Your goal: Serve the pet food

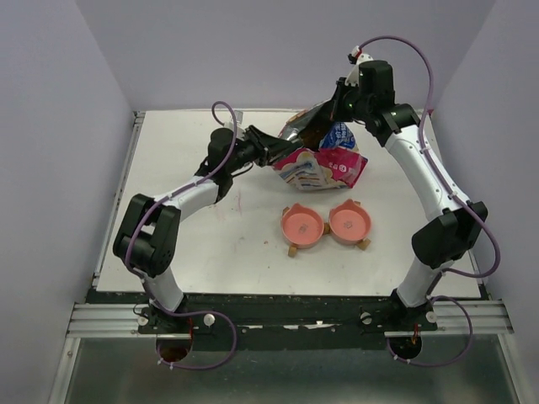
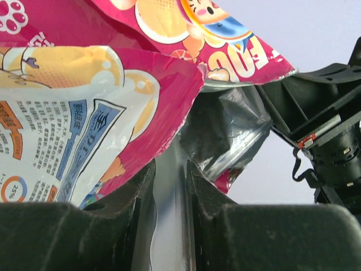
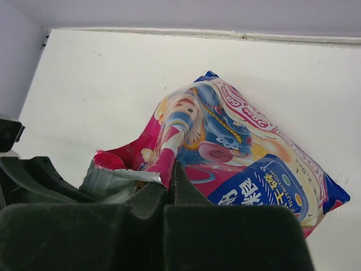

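Note:
The pink printed bag lies at the back middle of the table, its torn top open upward. My left gripper is shut on a pale scoop handle that reaches into the bag; in the left wrist view a smooth grey-white handle sits between the jaws. My right gripper is shut on the bag's torn top rim; in the right wrist view the pink edge is pinched between the fingers and the silver lining gapes to the left. The kibble is hidden inside the bag. The twin pink bowls stand in front of the bag.
The white table has pale lavender walls at the back and sides. The right arm's black wrist shows close by in the left wrist view. The table's back edge shows in the right wrist view.

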{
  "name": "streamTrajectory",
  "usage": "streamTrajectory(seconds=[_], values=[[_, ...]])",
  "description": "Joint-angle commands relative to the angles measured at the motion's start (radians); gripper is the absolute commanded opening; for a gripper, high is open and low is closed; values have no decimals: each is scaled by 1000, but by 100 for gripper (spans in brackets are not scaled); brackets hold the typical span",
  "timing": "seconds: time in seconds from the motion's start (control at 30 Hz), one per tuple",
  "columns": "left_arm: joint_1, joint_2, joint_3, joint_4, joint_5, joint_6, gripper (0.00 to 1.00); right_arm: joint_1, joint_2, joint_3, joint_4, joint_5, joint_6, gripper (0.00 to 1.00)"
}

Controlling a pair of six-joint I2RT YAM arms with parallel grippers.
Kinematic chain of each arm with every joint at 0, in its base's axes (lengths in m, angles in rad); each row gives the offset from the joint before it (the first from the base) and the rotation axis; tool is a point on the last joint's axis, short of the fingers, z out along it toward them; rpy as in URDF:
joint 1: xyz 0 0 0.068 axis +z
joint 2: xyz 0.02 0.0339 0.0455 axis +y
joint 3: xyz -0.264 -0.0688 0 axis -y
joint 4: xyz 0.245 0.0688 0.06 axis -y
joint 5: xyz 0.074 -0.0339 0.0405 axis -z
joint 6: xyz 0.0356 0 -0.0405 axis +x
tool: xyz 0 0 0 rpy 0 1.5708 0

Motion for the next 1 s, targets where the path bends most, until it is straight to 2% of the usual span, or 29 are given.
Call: streamTrajectory(seconds=[0.0, 0.13, 0.27, 0.33, 0.4, 0.47, 0.6, 0.7, 0.83, 0.87, 0.9, 0.97], values=[[15, -38, -45, 89, 28, -38, 0, -41, -7, 116, 73, 32, -14, 0], [18, -58, -51, 56, 33, -71, 0, -52, 20, 154, 58, 28, -15, 0], [21, -108, -94, -4, -36, -150, 0, -55, 23, 157, 54, 35, -21, 0], [18, -145, -60, -137, -80, -106, 0, -55, 23, 154, 54, 26, -15, 0], [5, -159, 42, -376, -125, 2, 0, -56, 26, 152, 56, 17, -14, 0], [-2, -164, 64, -441, -149, -1, 0, -56, 26, 152, 62, 12, -12, 0], [8, -164, 6, -356, -136, -127, 0, -56, 31, 154, 62, 8, -12, 0], [20, -133, -18, -227, -90, -188, 0, -56, 28, 146, 64, 6, -17, 0], [24, -40, -63, 200, -41, -362, 0, -56, 23, 136, 68, 5, -17, 0], [28, -32, -62, 227, -36, -376, 0, -56, 23, 136, 70, 3, -17, 0], [28, -48, -60, 179, -45, -361, 0, -56, 23, 134, 70, 3, -20, 0], [31, -102, -11, -103, -57, -220, 0, -56, 22, 132, 70, 5, -18, 0]])
